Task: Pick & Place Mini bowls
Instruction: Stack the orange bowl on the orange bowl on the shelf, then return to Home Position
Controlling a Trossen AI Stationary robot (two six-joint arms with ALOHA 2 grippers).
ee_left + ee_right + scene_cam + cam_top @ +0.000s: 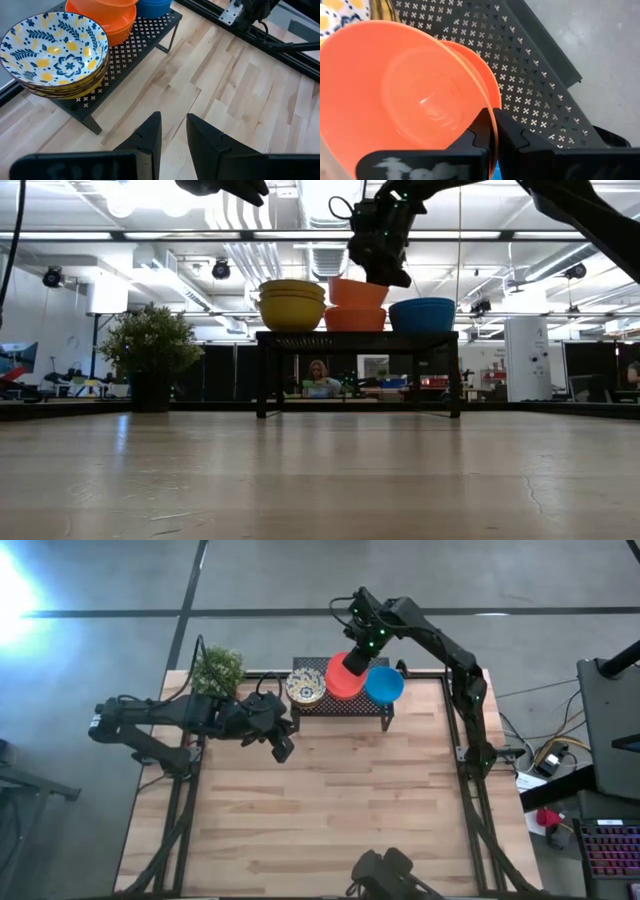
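Note:
A black mesh rack (pixel 345 705) stands at the table's far edge. On it sit a stack of patterned cream-and-yellow mini bowls (pixel 54 49), an orange bowl (pixel 355 319) and a blue bowl (pixel 384 684). A second orange bowl (pixel 405 95) is tilted over the first, with my right gripper (pixel 494 131) shut on its rim. My left gripper (pixel 173 131) hovers open above the bare table, near the rack's left end. My right gripper pinches the upper orange bowl's rim (pixel 490 107), one finger (pixel 475 135) inside the bowl and one outside. The fingers slant down from the far side. The bowl is tilted just over the lower orange bowl (pixel 487 75); whether the two touch, I cannot tell.
A small green potted plant (pixel 217 670) stands left of the rack at the far left corner. The wooden tabletop (pixel 330 810) stretches from the rack toward the near edge. Dark rails (pixel 280 45) run along the table's right side.

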